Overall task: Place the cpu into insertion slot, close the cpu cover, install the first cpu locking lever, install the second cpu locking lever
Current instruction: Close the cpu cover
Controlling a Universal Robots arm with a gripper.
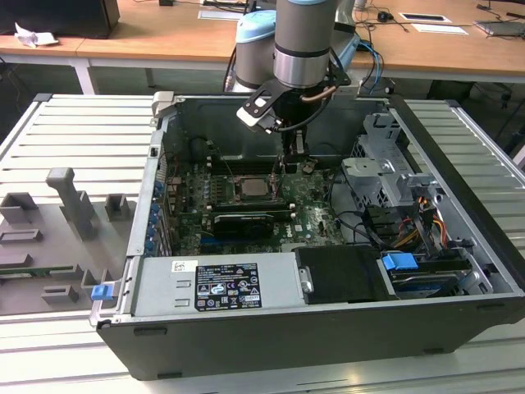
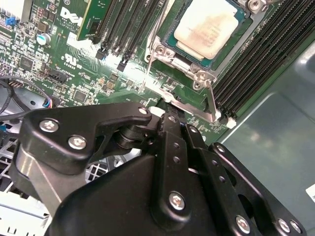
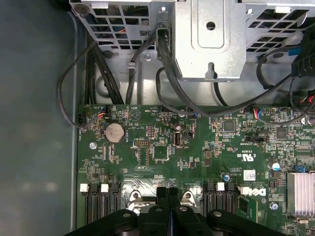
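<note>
One locking lever [image 2: 212,101] is seen beside the gripper [image 3: 167,192] (closed, nothing held), so it should be pressed down slowly & latched w/o jarring the cpu [image 2: 209,27].

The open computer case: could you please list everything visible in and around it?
computer case: one, black, on ribbed table.
circuit board: one, green, case floor.
cpu: one, silver, mid-board.
cpu cover: one, silvery, around cpu.
metal levers: two, silvery, beside the cover.
memory slots: several, black, both sides of cpu.
coin battery: one, silver, board edge.
cables: several, black, by drive cage.
drive cage: one, silvery, beside the board.
power supply: one, grey, nearest exterior camera.
arm: one, grey, above case.
claw: one, black, shut, next to lever.
</note>
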